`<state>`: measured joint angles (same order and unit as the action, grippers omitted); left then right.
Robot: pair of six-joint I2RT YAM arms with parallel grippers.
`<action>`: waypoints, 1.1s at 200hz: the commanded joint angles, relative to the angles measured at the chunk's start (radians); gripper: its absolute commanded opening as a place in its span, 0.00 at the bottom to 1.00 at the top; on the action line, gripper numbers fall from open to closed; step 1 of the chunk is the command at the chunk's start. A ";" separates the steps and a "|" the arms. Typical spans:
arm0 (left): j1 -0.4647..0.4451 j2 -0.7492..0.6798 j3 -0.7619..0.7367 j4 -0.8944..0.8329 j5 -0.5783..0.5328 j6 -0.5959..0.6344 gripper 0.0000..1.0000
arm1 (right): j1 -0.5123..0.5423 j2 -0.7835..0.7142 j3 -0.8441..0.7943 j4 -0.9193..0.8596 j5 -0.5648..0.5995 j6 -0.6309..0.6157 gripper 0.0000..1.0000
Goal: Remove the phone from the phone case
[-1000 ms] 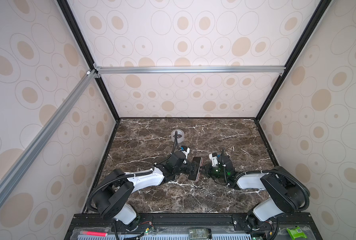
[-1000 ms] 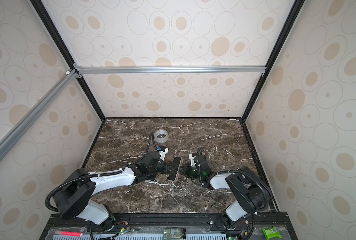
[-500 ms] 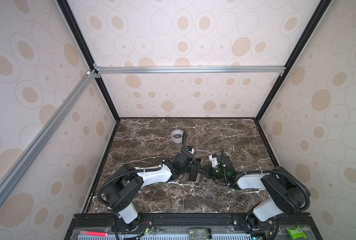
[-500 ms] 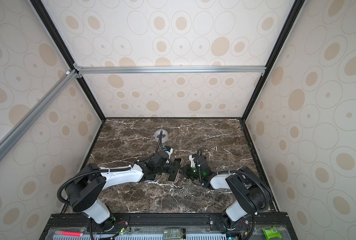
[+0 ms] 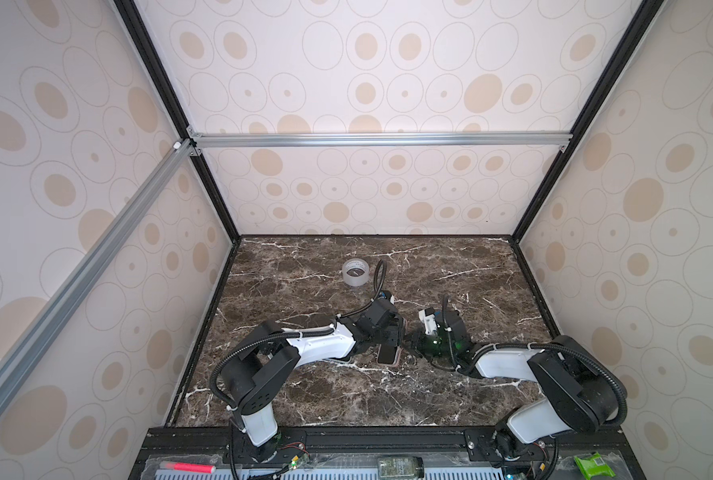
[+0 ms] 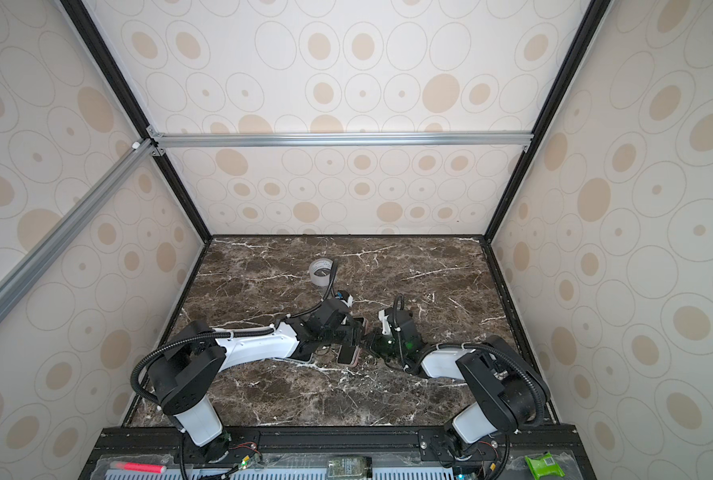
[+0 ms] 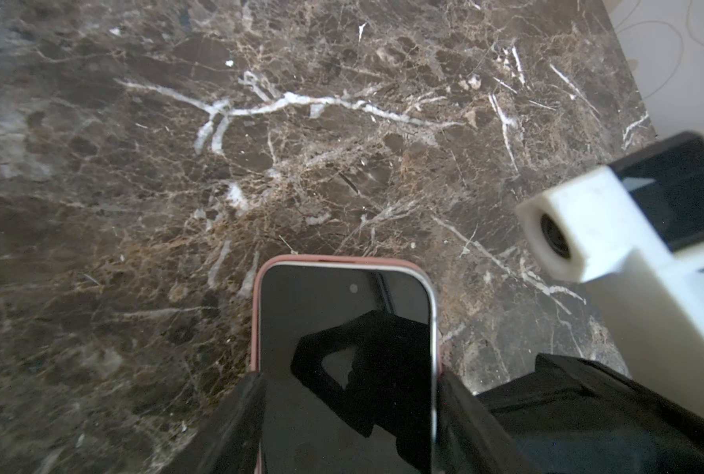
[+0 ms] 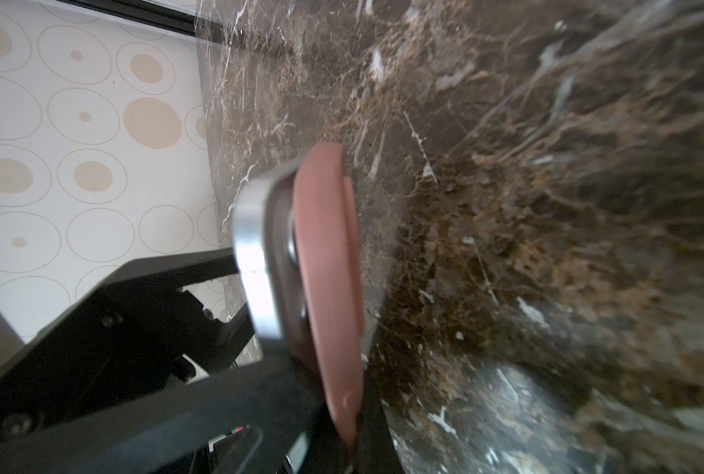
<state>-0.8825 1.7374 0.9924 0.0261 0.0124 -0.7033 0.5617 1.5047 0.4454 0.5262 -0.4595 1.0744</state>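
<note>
The phone [image 7: 346,328], black-screened with a silver edge, sits in a pink phone case [image 7: 255,320] at the middle of the marble table in both top views [image 5: 388,355] [image 6: 346,355]. My left gripper [image 7: 348,381] straddles the phone across its width, one finger beside each long side, not yet shut on it [image 5: 390,332]. My right gripper [image 8: 354,427] pinches the pink case's edge [image 8: 330,266] from the right [image 5: 413,343]. In the right wrist view the phone's silver edge [image 8: 256,254] stands away from the case at one corner.
A roll of clear tape [image 5: 355,272] lies behind the arms. The right wrist camera's white housing [image 7: 568,230] is close beside the phone. The enclosure walls ring the table [image 5: 450,395]. A red marker [image 5: 186,468] and a green packet [image 5: 591,465] lie on the front rail.
My left gripper has moved right, from beside the phone to over it, and its jaws have narrowed toward the phone's sides. The right gripper has stayed on the case.
</note>
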 commanded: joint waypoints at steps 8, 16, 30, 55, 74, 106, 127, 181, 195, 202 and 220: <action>-0.013 0.016 0.045 -0.076 -0.069 -0.008 0.61 | 0.001 -0.026 0.033 0.016 -0.005 -0.002 0.00; -0.013 0.014 0.047 -0.085 -0.080 -0.011 0.60 | 0.003 -0.026 0.034 0.013 -0.003 -0.002 0.00; -0.014 0.015 0.056 -0.104 -0.091 -0.008 0.58 | 0.001 -0.028 0.040 -0.006 0.002 -0.005 0.00; -0.021 0.028 0.080 -0.151 -0.115 0.004 0.57 | 0.001 -0.032 0.048 -0.025 0.015 -0.008 0.00; -0.025 0.033 0.097 -0.189 -0.144 0.005 0.56 | 0.001 -0.036 0.053 -0.044 0.025 -0.014 0.00; -0.027 0.043 0.107 -0.227 -0.170 -0.018 0.52 | 0.003 -0.045 0.048 -0.065 0.043 -0.021 0.00; -0.030 0.054 0.114 -0.228 -0.164 -0.019 0.47 | 0.001 -0.047 0.040 -0.063 0.047 -0.019 0.00; -0.035 0.071 0.120 -0.215 -0.143 -0.029 0.37 | 0.002 -0.048 0.034 -0.061 0.056 -0.014 0.00; -0.035 0.071 0.117 -0.213 -0.138 -0.030 0.33 | 0.002 -0.046 0.034 -0.055 0.054 -0.013 0.00; -0.036 0.071 0.117 -0.212 -0.138 -0.030 0.32 | 0.001 -0.045 0.034 -0.056 0.054 -0.013 0.00; -0.035 0.072 0.118 -0.217 -0.141 -0.028 0.31 | 0.003 -0.041 0.033 -0.051 0.054 -0.011 0.00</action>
<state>-0.9169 1.7958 1.1000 -0.1307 -0.0948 -0.7197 0.5617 1.4876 0.4732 0.4332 -0.4210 1.0603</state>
